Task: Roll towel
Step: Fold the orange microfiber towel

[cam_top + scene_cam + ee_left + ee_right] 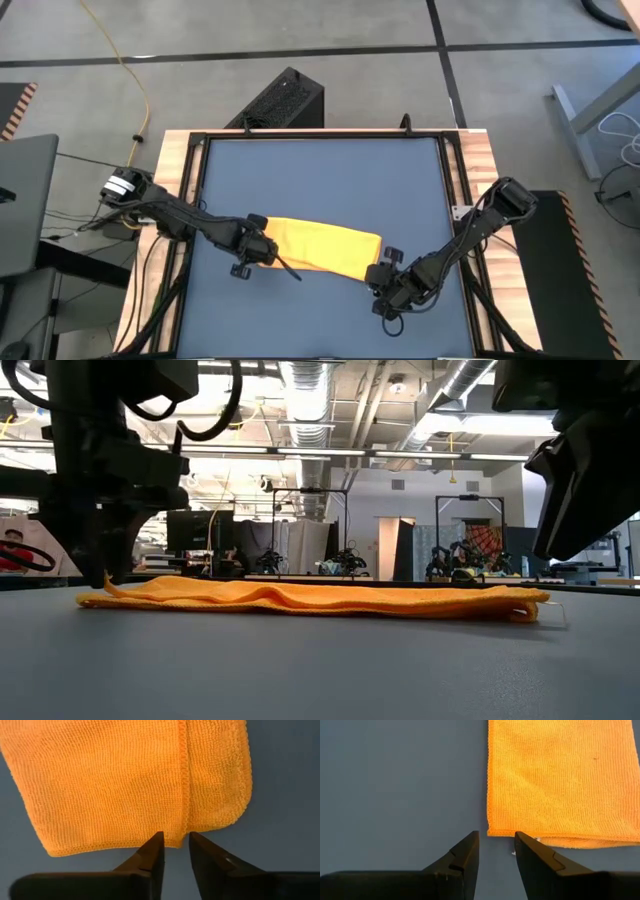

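The yellow towel (322, 247) lies flat on the dark blue table (320, 180), folded into a long strip that runs left to right. A seam (184, 780) runs along the strip. My left gripper (175, 839) points down at the strip's left short edge, one fingertip on each side of the seam's end, a narrow gap between them. My right gripper (496, 840) hovers open just beyond the towel's right end, near its near corner and the small white tag (537, 839), with that corner showing between its fingertips. My left gripper comes from above with its fingertips (158, 840) over the towel's left short edge (176, 843), where the seam ends. That bit of the edge shows in the gap. In the low view the towel's left tip (106, 586) stands slightly raised beside the fingers; whether they touch it I cannot tell.
Wooden rails (176, 200) and a black frame border the table. A black box (285, 100) stands on the floor beyond the far edge. Bare tabletop lies far of the towel and near of it.
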### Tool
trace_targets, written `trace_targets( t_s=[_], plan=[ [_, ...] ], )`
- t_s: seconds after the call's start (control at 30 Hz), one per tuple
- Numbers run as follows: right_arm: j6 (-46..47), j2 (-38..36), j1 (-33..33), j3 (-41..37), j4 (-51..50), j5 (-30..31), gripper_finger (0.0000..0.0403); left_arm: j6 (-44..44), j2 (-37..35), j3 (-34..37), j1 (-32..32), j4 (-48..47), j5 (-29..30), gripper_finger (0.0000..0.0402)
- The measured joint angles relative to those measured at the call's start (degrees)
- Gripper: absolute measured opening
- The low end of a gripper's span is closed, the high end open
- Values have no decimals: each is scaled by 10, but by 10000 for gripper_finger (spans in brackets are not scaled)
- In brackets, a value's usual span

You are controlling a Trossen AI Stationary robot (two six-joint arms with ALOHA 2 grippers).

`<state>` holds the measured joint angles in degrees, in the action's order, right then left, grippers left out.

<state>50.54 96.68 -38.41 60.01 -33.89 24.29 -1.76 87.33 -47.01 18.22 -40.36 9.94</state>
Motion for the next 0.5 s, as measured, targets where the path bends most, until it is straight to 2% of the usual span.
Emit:
trace_targets(
  t_s=[0.2,0.5],
  plan=[
    [0,0,0,0,0,0,150,-3,0,0,-9,1,-5,9],
    [0,0,0,0,0,0,150,7,0,-22,-11,-11,19,0]
  ],
)
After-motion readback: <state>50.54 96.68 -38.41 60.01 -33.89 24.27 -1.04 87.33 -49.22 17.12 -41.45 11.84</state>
